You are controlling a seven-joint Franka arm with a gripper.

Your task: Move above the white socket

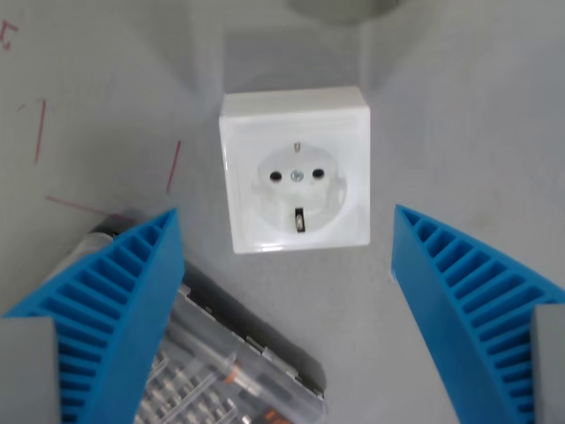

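Observation:
A white square socket (296,172) with a round recess, two pin holes and a centre screw lies on the grey surface in the upper middle of the wrist view. My gripper (287,212) is open above it, with one blue ribbed finger (124,300) at the wrist view's left and the other blue ribbed finger (468,291) at the wrist view's right. The socket's lower edge lies between the two fingertips, and nothing is held between them.
A clear plastic case (225,371) holding small metal parts lies at the lower left, partly hidden behind the left finger. Thin red lines (172,168) are marked on the grey surface left of the socket. A grey rounded object (340,7) shows at the top edge.

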